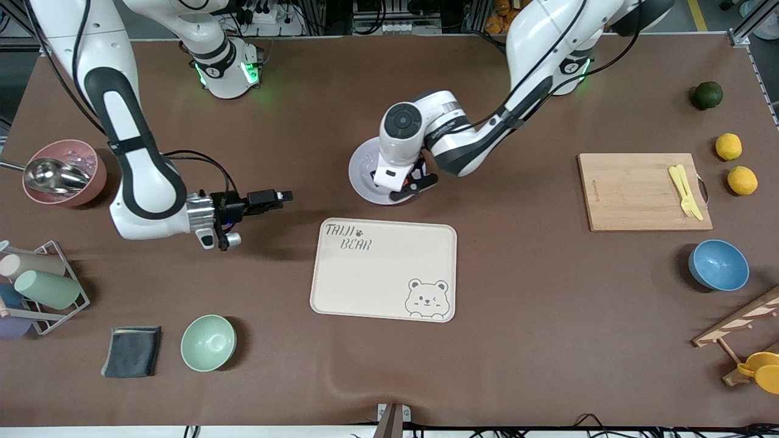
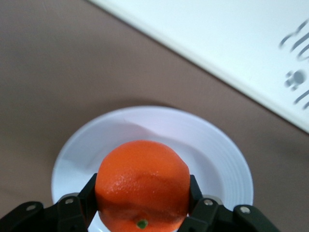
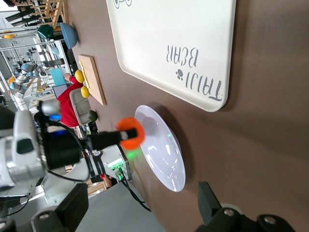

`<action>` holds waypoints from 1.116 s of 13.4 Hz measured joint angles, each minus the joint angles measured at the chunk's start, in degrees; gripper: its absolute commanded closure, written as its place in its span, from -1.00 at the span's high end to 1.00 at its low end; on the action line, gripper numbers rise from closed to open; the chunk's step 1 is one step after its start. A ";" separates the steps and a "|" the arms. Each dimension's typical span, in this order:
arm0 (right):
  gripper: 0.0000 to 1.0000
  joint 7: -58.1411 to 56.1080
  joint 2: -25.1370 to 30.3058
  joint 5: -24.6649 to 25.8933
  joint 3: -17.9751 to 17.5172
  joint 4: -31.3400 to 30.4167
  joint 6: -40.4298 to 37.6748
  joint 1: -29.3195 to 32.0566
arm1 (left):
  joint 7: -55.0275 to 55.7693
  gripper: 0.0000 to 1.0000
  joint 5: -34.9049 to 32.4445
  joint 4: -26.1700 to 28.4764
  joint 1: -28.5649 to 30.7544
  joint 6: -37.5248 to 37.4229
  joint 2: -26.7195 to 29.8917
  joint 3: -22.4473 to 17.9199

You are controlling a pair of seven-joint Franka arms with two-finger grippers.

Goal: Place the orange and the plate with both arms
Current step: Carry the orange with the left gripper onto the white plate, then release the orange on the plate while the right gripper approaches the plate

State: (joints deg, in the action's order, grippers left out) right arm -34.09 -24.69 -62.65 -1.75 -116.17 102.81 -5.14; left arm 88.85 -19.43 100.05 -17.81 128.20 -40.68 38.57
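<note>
My left gripper [image 1: 414,184] is shut on the orange [image 2: 142,183] and holds it just over the pale plate [image 2: 217,159]. I cannot tell whether the orange touches the plate. The left arm hides the orange in the front view. The plate [image 1: 364,170] lies on the table, farther from the front camera than the cream bear tray [image 1: 383,271]. My right gripper [image 1: 283,196] is open and empty, well above the table beside the plate, toward the right arm's end. The right wrist view shows the orange [image 3: 130,133] over the plate [image 3: 161,150].
A cutting board [image 1: 645,191] with a yellow fork, two lemons [image 1: 728,146], a dark green fruit [image 1: 706,95] and a blue bowl [image 1: 718,265] lie toward the left arm's end. A green bowl [image 1: 208,342], a dark cloth [image 1: 131,351], a cup rack [image 1: 42,289] and a pink bowl [image 1: 64,172] lie toward the right arm's end.
</note>
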 measured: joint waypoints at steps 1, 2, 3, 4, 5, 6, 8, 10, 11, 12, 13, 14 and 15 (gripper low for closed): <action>1.00 -0.16 -0.01 -1.19 -0.02 -0.75 1.17 -1.08 | 0.65 -0.30 0.00 -0.06 -0.26 -0.01 -0.74 -0.06; 1.00 -0.30 -0.01 -2.14 -0.03 -1.35 2.22 -2.13 | 1.22 0.32 0.00 -0.04 -0.34 -0.06 -1.20 -0.07; 1.00 -0.64 -0.01 -2.79 -0.04 -1.81 2.86 -2.95 | 1.65 0.94 0.00 -0.01 -0.51 -0.07 -1.64 -0.07; 1.00 -1.41 -0.01 -3.13 -0.03 -2.15 3.20 -3.37 | 2.52 1.00 0.00 0.02 -0.88 0.00 -2.09 -0.07; 1.00 -2.31 -0.08 -3.42 -0.02 -2.40 3.31 -3.43 | 3.96 1.00 0.00 0.02 -1.49 0.13 -2.49 -0.07; 1.00 -3.37 -0.22 -3.70 0.10 -2.63 3.33 -3.42 | 5.49 1.00 0.00 0.02 -2.24 0.31 -2.79 -0.06; 1.00 -4.82 -0.72 -4.19 0.28 -2.98 3.33 -3.41 | 7.30 1.00 0.00 -0.06 -3.27 0.86 -2.92 -0.05; 1.00 -6.39 -1.26 -5.85 0.21 -3.63 3.58 -3.45 | 8.34 1.00 0.00 -0.93 -2.88 1.26 -2.47 -0.07; 1.00 -8.37 -1.46 -7.18 0.13 -4.33 4.22 -3.58 | 8.49 1.00 -0.04 -1.54 -2.18 1.27 -1.28 -0.12; 0.99 -10.35 -1.59 -8.57 0.08 -5.24 5.11 -3.85 | 8.49 1.00 -0.13 -2.01 -0.98 1.06 0.75 -0.17; 0.95 -11.82 -1.71 -9.75 0.05 -6.11 5.84 -4.34 | 8.18 1.00 -0.32 -2.35 0.84 0.57 3.54 -0.19; 0.88 -12.65 -1.82 -10.70 0.05 -6.82 6.53 -5.03 | 6.94 1.00 -0.44 -2.55 3.15 -0.11 6.81 -0.19; 0.81 -12.90 -1.89 -11.51 0.03 -7.29 7.25 -5.73 | 4.93 1.00 -0.46 -2.61 5.76 -0.79 10.19 -0.28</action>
State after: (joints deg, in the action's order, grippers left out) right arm -46.99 -26.57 -74.16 -1.72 -123.46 110.06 -10.87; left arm 93.78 -19.89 97.43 -12.05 127.41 -30.49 38.28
